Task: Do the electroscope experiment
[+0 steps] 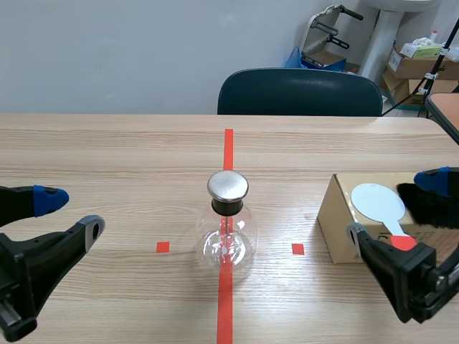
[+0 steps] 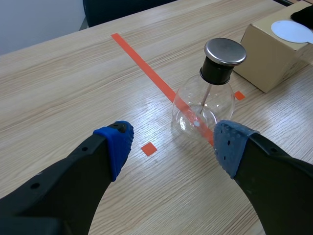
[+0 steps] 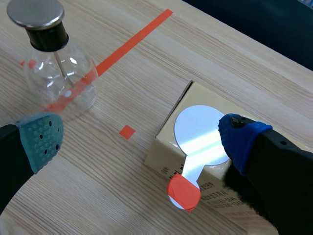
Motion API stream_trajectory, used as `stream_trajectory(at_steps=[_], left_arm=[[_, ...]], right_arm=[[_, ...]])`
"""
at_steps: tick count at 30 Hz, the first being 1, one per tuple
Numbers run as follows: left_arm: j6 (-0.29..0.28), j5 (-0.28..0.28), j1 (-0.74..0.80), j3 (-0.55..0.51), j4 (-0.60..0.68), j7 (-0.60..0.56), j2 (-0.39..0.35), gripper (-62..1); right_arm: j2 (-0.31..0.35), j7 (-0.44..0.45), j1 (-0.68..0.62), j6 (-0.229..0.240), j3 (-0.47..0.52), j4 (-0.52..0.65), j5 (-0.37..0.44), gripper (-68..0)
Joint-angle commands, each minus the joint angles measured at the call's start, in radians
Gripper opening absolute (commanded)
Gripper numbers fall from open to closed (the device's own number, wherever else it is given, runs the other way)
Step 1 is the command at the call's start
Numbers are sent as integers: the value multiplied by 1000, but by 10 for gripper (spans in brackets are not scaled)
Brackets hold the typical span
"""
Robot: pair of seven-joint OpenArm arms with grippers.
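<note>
Frontal overview; wrist close-ups sharing flask (image 1: 228, 223)

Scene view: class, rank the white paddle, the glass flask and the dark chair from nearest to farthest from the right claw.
1. white paddle, on the box, beneath the open right claw.
2. glass flask, at the table's middle.
3. dark chair, beyond the far edge.

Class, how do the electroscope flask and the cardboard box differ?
The electroscope flask is clear, round glass; the cardboard box is opaque, brown, flat-sided. The flask stands on the centre tape line; the box sits off it. The flask carries a metal cap; the box, a round paddle. Both rest on the table.
</note>
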Motion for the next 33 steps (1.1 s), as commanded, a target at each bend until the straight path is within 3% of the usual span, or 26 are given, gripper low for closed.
stream_trajectory(at_steps=[1, 6, 11, 15, 19, 22, 28, 33], left_arm=[[-1, -3, 0, 1, 23, -10, 0, -234], [-1, -3, 0, 1, 23, -10, 0, -234], [-2, -2, 0, 1, 23, -10, -1, -234], [-17, 1, 0, 19, 23, -21, -43, -234], [-37, 0, 0, 64, 23, -49, -112, -234], [-42, 0, 0, 105, 23, -84, -174, -234], [-54, -7, 0, 171, 28, -133, -283, -234], [-95, -14, 0, 213, 45, -167, -356, -234]], right_arm=[[7, 18, -2, 10, 7, 9, -42, 4], [3, 22, -24, 10, 6, 67, -323, 4], [-56, 60, -98, -16, 6, 126, -724, 4], [-156, 87, -144, -107, -14, 121, -1056, 4], [-243, 107, -169, -226, -40, 85, -1281, 4], [-270, 113, -171, -346, -55, 35, -1359, 4], [-269, 113, -134, -596, -92, -101, -1406, 4], [-263, 113, -62, -734, -111, -219, -1407, 4]])
